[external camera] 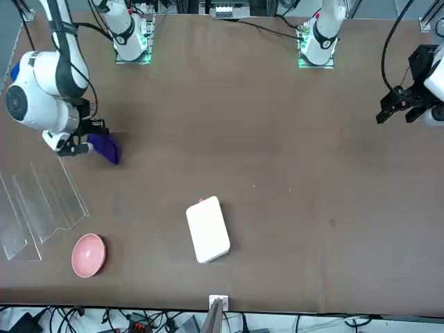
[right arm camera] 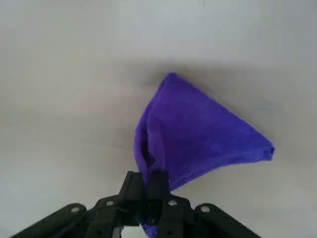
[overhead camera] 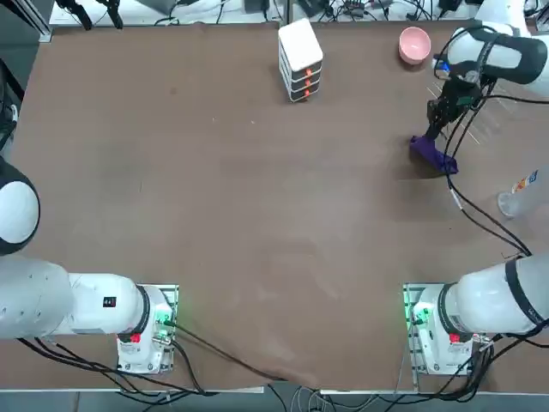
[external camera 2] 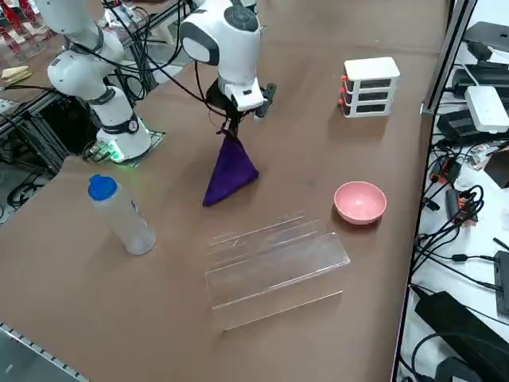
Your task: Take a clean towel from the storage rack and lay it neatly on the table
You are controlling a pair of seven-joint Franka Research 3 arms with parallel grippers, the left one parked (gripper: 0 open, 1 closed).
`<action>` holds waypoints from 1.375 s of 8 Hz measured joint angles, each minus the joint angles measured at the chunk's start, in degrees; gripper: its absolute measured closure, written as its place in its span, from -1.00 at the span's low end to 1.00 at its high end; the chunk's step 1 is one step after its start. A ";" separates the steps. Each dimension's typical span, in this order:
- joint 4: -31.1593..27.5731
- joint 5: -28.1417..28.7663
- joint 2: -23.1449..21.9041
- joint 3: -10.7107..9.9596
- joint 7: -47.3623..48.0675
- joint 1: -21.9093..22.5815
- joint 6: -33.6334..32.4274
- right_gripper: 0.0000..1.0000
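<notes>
Right side view: the towel [external camera 2: 231, 171] is hanging bunched from the right arm's fingers [right arm camera: 159, 187], near the upper middle of the frame, its purple folds widening below the pinch. From where I'm standing, those fingers are gripping it firmly, closed on one gathered part, while the rest is dangling loose over the desk [external camera 2: 119, 310]. I can't tell whether its lowest corner is touching the surface. The clear rack [external camera 2: 274, 278] is standing lower down in that frame, with the towel well outside it, so I'd say the taking is done and the carrying or laying down is in hand.

Next, I think, the arm is needing an open stretch of desk, away from the rack and the pink bowl [external camera 2: 360, 202]. It's then wanting to lower the free edge first and draw the cloth out as it settles. Simply letting go here would probably be leaving a crumpled heap, since the cloth is looking soft and folded on itself.

As for writing, the bottle [overhead camera: 521, 196] at the right edge of the top view is carrying a label [overhead camera: 525, 182] with orange and blue print, too small for me to read.
</notes>
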 joint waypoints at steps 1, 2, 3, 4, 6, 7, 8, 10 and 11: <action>-0.87 0.09 -0.01 -0.01 0.89 0.56 0.36 0.90; -1.38 0.62 0.03 0.02 2.87 2.18 0.77 0.90; -1.66 1.27 0.23 0.09 5.75 5.03 1.15 0.90; -1.80 1.44 0.60 0.20 8.47 7.83 1.33 0.90; -2.83 3.45 1.31 0.33 10.03 10.37 2.75 0.90; -4.35 4.39 1.58 0.33 10.32 10.97 5.47 0.90; -6.14 4.72 1.84 0.32 11.64 11.86 8.23 0.90; -8.09 4.79 2.74 0.35 17.13 16.00 10.70 0.90; -8.20 4.79 3.32 0.39 19.76 18.58 11.04 0.90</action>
